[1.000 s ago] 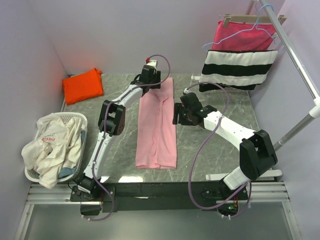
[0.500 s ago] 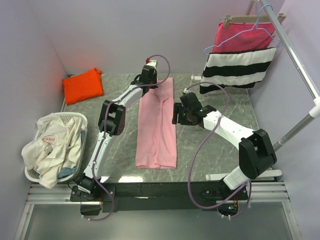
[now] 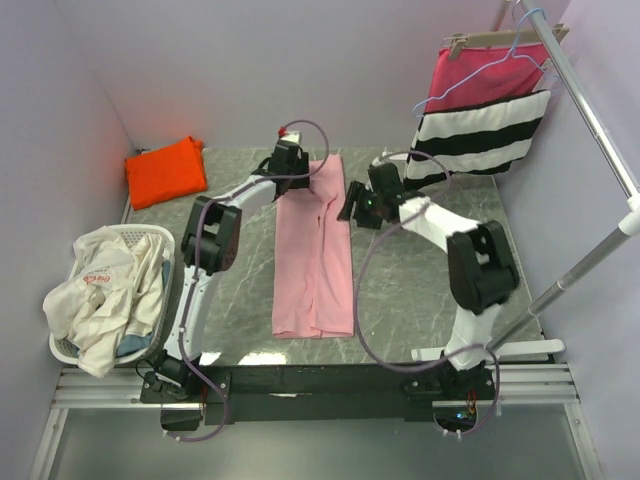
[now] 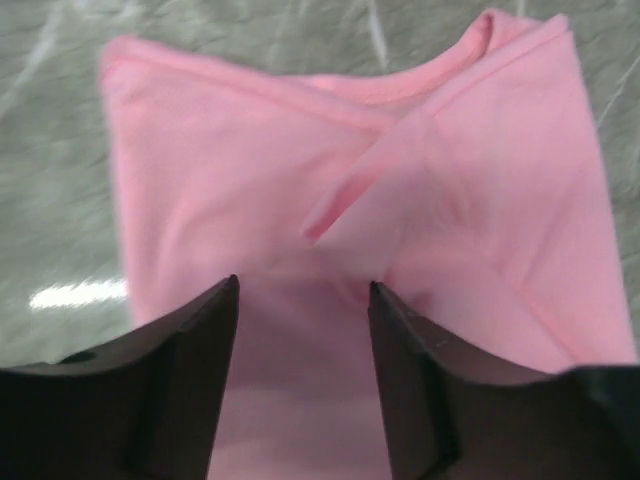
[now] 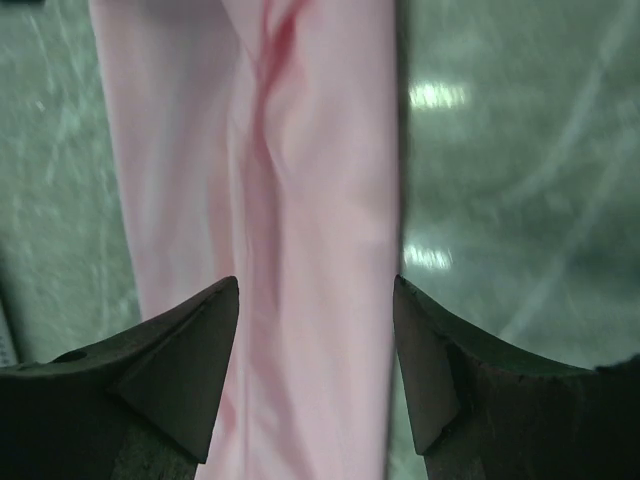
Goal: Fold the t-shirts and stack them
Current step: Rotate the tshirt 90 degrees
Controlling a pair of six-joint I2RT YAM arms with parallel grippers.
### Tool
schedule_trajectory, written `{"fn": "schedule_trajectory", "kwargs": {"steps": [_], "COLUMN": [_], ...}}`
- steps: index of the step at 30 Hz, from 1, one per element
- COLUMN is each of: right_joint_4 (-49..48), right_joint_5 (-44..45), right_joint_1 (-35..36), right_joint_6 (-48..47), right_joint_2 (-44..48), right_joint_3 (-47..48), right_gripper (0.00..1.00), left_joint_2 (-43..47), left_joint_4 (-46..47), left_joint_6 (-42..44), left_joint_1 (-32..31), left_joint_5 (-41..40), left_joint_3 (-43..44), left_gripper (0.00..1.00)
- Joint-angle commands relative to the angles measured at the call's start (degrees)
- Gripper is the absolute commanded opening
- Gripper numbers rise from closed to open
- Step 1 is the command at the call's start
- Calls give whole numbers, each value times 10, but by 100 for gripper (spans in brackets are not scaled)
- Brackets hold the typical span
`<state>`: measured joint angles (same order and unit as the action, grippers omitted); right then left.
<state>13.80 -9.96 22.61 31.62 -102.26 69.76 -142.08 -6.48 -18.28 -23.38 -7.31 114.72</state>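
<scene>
At the far left a white laundry basket sits at the near corner of the table, piled with crumpled pale clothes. Behind it, in the far left corner by the lilac wall, the orange t-shirt lies folded into a compact square, well apart from everything else. The table has a grey, marble-veined top with a slight sheen that catches the room's lights in pale streaks.

Down the middle of the table lies the pink t-shirt, folded into a long narrow strip with its neck end toward the far wall. The left gripper hangs over that neck end; its wrist view shows the jaws parted above the collar and the crossed folds, holding nothing. Just to the right, the right gripper hovers at the strip's right edge near the far end, jaws also spread, with pink cloth and bare table showing between them.

At the far right, a black-and-white striped cloth and a magenta cloth on a pale blue hanger hang from a slanting metal rail.
</scene>
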Motion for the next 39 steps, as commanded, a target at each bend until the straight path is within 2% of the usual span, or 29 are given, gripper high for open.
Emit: {"fn": "schedule_trajectory", "kwargs": {"steps": [1, 4, 9, 15, 21, 27, 35, 39], "right_joint_4": [-56, -35, 4, 39, 60, 55, 62, 111], "right_joint_5": [-98, -107, -108, -89, -47, -39, -43, -38], "right_joint_1": [-8, -8, -13, -11, -15, -16, -20, -27], "right_joint_6": [16, 11, 1, -7, -11, -8, -6, -6], "right_joint_2": [-97, -162, -242, -292, -284, -285, -340, -382], "right_joint_3": [140, 219, 317, 382, 385, 380, 442, 517], "right_gripper": [69, 68, 68, 68, 68, 69, 68, 68], "left_joint_2": [141, 194, 243, 295, 325, 362, 379, 400], "left_joint_4": [51, 60, 46, 40, 14, 27, 10, 2], "left_joint_6": [-36, -54, -68, -91, -92, -105, -116, -121], "left_joint_1": [10, 11, 11, 11, 11, 11, 8, 5], "left_joint_5": [-39, -44, -33, -17, -24, -20, -4, 4], "left_joint_3": [-77, -134, -175, -215, -240, -306, -326, -346], "left_gripper": [67, 70, 70, 68, 67, 67, 64, 64]}}
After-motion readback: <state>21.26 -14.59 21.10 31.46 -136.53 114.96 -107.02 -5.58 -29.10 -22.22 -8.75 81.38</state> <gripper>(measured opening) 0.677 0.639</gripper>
